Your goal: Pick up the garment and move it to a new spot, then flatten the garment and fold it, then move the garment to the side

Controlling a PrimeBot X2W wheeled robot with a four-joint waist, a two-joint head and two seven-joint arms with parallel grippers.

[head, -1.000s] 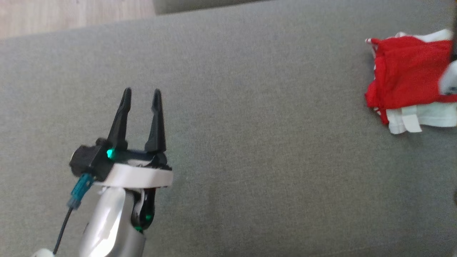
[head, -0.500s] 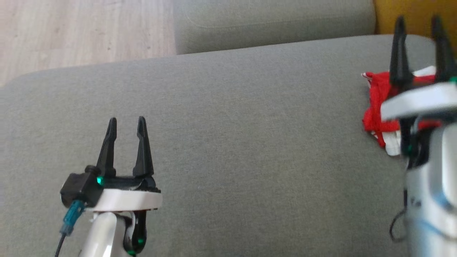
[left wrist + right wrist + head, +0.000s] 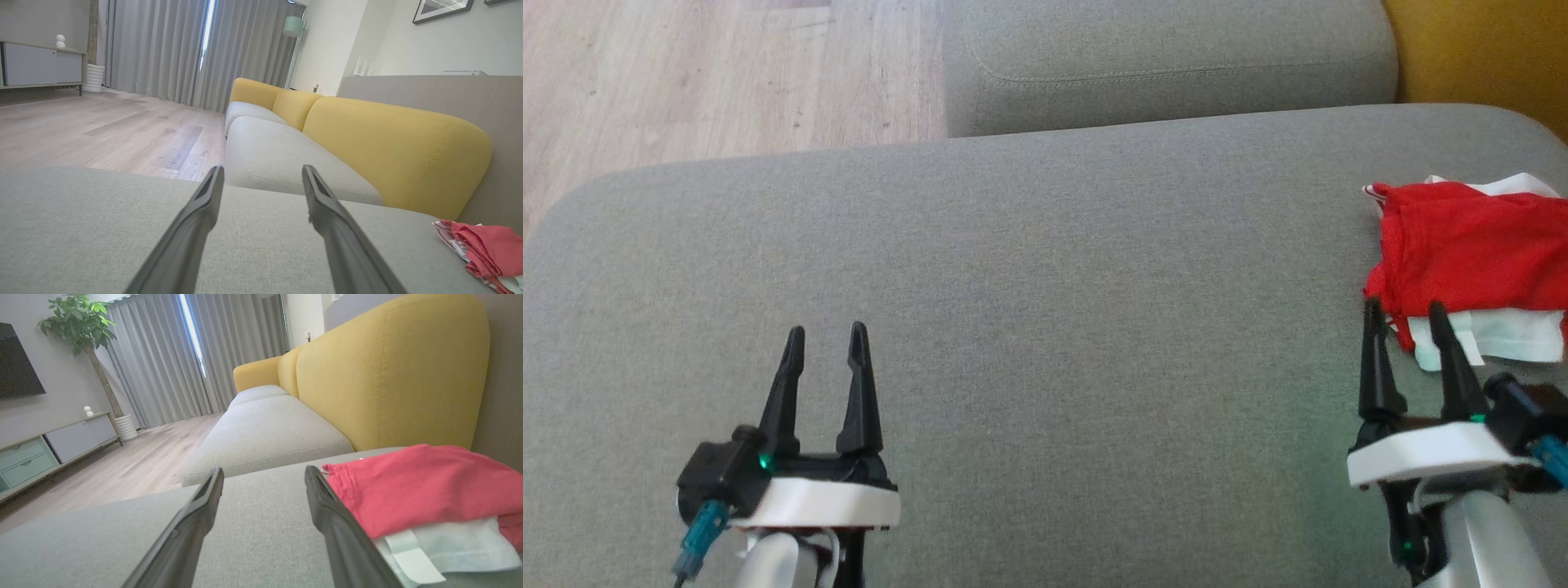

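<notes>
We see the garment (image 3: 1470, 245) as a loosely folded bundle. A bright red layer lies on top, and white cloth shows beneath it along the near edge and at the far corner. A flat white band sticks out of the white part toward us, and a bit of red-and-white striped trim peeks out at the far left corner. It lies at the right end of the grey sofa seat (image 3: 1045, 327), close to the yellow backrest (image 3: 1486, 49).

Our right pincer (image 3: 1404, 305) hovers just beside the bundle's near left corner, its fingers spread apart with nothing between them. In the head view one fingertip overlaps the garment's edge, but we cannot tell whether it touches the cloth. Our left pincer (image 3: 826, 328) hangs over the bare left part of the seat, well apart from the garment, its fingers likewise parted and empty.

The seat is covered in a plain grey weave and looks smooth. Beyond it sits a second grey cushion (image 3: 1160, 57) with a stitched seam, and pale wooden floor (image 3: 686, 73) lies to the left of that cushion. In the wrist views we make out long grey curtains (image 3: 163, 49), a low sideboard (image 3: 41, 65), a leafy plant (image 3: 77, 318) and a dark screen (image 3: 16, 371) on the wall.
</notes>
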